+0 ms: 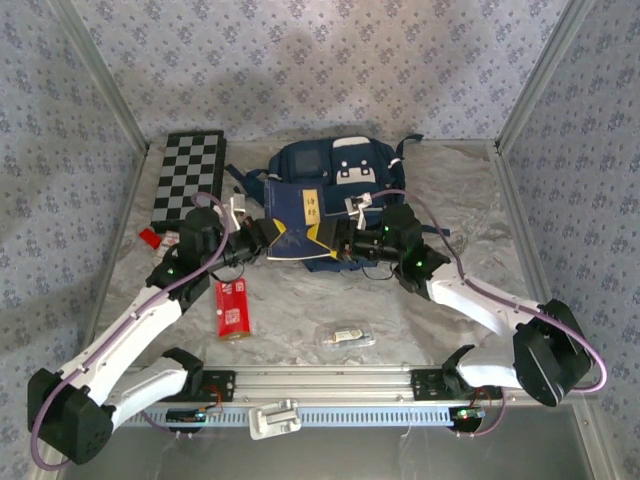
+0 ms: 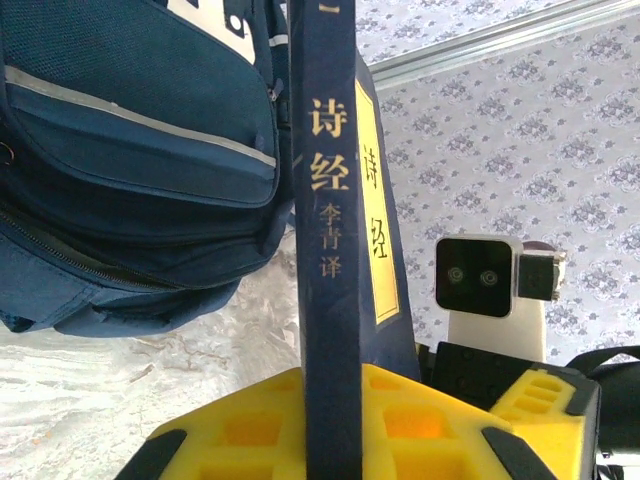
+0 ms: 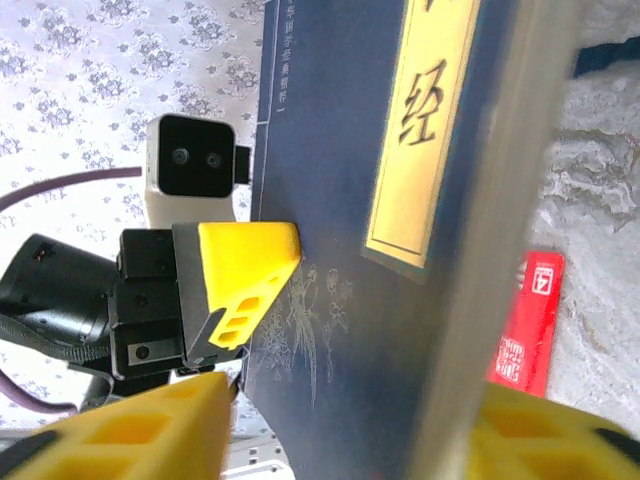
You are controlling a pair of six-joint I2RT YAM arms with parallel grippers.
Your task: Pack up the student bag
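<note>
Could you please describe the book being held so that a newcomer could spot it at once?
Find the navy backpack at the far middle of the table. Right in front of it, the left pincer grips a dark blue book and the right pincer is closing on it. Its yellow title strip with Chinese characters sets it apart from the backpack.

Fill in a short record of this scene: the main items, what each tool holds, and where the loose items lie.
student bag: navy with white panels, lying at the back centre of the table
book: dark blue, yellow title label, held at the bag's near side
left tool: shut on the book
right tool: closing on the book
chessboard: flat, back left
red packet: on the table beside the left arm
clear packet: front centre
</note>
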